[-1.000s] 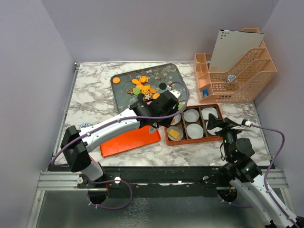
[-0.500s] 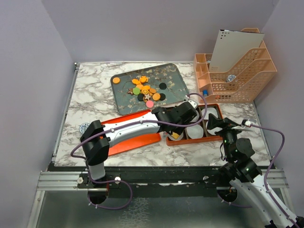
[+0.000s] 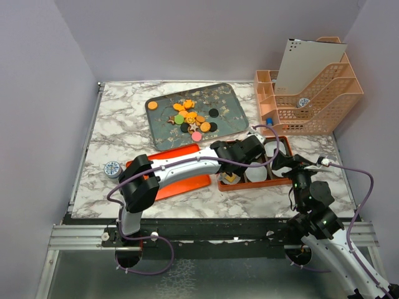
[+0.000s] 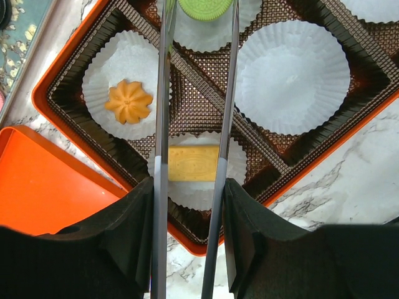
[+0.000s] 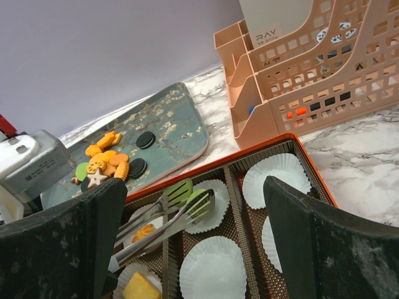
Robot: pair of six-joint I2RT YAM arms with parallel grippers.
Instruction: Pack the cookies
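My left gripper [image 3: 246,151] is shut on metal tongs [image 4: 163,93], whose tips hold a green round cookie [image 4: 206,7] above a white paper cup in the orange cookie box [image 3: 219,185]. The right wrist view shows that cookie [image 5: 187,196] pinched between the slotted tong tips. An orange flower cookie [image 4: 128,101] and a yellow rectangular cookie [image 4: 190,163] lie in cups at the box's left end. Many more cookies [image 3: 190,119] are piled on the dark patterned tray [image 3: 227,103]. My right gripper [image 3: 283,163] is open and empty at the box's right end.
The box's orange lid [image 3: 181,177] lies left of it, under my left arm. A peach file organizer [image 3: 308,93] stands at the back right. A small round disc [image 3: 112,168] sits near the table's left front.
My left arm has swung from the tray rightward over the box, carrying the tongs with the green cookie. The right arm has not moved.
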